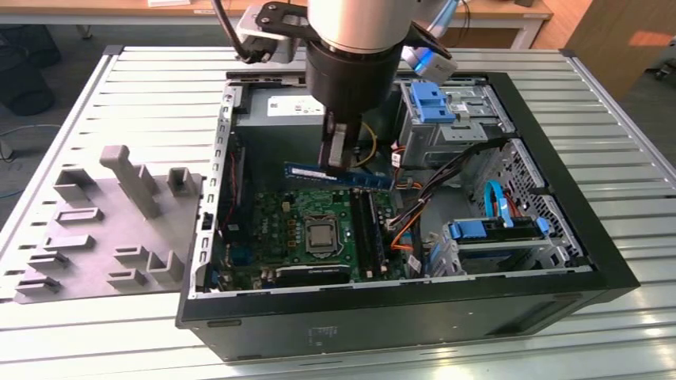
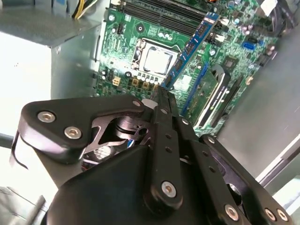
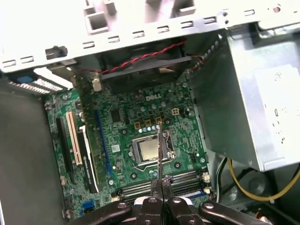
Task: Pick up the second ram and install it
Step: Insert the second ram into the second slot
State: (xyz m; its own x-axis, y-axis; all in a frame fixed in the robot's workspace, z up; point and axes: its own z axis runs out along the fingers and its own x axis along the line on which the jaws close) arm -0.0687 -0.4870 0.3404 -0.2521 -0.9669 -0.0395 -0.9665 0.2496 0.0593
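The second ram is a long dark blue stick that hangs level above the green motherboard inside the open computer case. My gripper is shut on it near its middle, pointing down from the arm. In the second wrist view the ram runs away from the gripper past the right side of the processor socket. In the first wrist view I see the ram edge-on as a thin line rising from the gripper. The memory slots lie below it on the board, towards the exterior view's right.
A grey plastic tray with upright blocks sits on the table at the exterior view's left. The case holds a grey power supply, blue-handled drive cages, and loose cables. Case walls surround the board.
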